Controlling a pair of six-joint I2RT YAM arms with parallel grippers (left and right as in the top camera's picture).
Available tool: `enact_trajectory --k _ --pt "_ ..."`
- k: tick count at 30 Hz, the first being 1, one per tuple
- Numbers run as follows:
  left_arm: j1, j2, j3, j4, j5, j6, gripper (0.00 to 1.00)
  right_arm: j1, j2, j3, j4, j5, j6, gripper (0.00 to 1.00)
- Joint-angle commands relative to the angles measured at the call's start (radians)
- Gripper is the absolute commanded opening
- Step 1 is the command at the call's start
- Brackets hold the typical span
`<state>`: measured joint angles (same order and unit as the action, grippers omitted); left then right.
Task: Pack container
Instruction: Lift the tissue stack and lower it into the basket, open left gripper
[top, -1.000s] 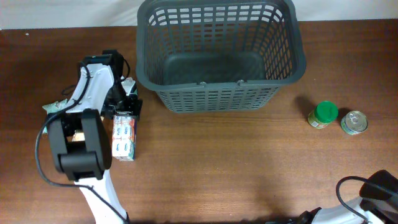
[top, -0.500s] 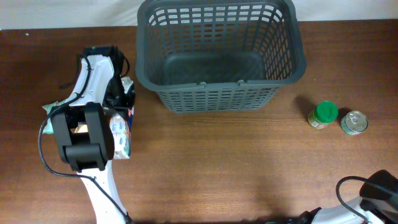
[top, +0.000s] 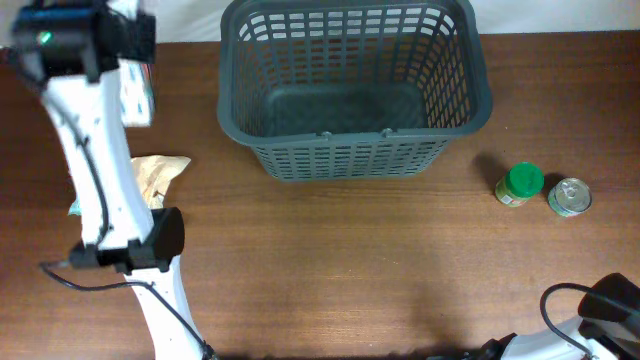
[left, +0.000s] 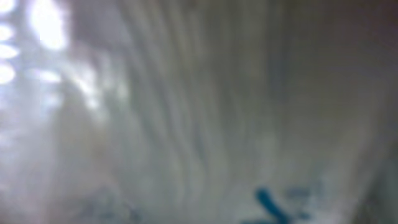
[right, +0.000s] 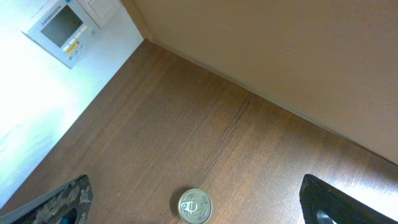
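The container (top: 355, 150), a large dark grey lattice basket, stands empty at the back centre of the table. My left gripper (top: 135, 66) is raised high at the back left, well to the left of the container, and is shut on a white packet with blue-green print (top: 136, 98) that hangs below it. That packet (left: 205, 124) fills the left wrist view as a white blur, hiding the jaws. My right gripper (right: 204, 200) stands wide open above a small metal can (right: 194, 206), with its fingers (right: 69, 198) far apart.
A crumpled tan bag (top: 157, 175) lies on the table under the left arm. A green-lidded jar (top: 520, 184) and the metal can (top: 570, 197) stand right of the basket. The right arm's base (top: 600, 305) sits at the front right corner.
The left gripper shut on the white packet and lifted it off the table, up and toward the back left, uncovering the tan bag. The right arm has not moved.
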<state>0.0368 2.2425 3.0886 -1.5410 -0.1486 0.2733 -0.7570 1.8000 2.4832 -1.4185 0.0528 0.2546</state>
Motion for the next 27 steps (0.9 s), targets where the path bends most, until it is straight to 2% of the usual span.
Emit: enact_trajectory --k 1,7,8,12,20,27 --pt "-0.056 -0.056 0.046 0.087 0.277 0.293 0.02 -0.003 -0.008 0.001 0.000 0.011 0.001 0.99" --pt "-0.264 -0.044 0.000 0.136 0.348 0.682 0.02 -0.003 -0.008 0.001 0.000 0.011 0.001 0.99" --pt "-0.314 -0.039 -0.037 0.137 0.347 0.779 0.02 -0.003 -0.008 0.001 0.000 0.011 0.001 0.99" --pt "-0.430 -0.022 -0.209 0.160 0.340 0.994 0.02 -0.003 -0.008 0.001 0.000 0.011 0.001 0.99" --pt "-0.482 0.086 -0.478 0.390 0.261 1.027 0.02 -0.003 -0.008 0.001 0.000 0.011 0.001 0.99" --pt "-0.481 0.229 -0.494 0.453 0.264 1.026 0.02 -0.003 -0.008 0.001 0.000 0.011 0.001 0.99"
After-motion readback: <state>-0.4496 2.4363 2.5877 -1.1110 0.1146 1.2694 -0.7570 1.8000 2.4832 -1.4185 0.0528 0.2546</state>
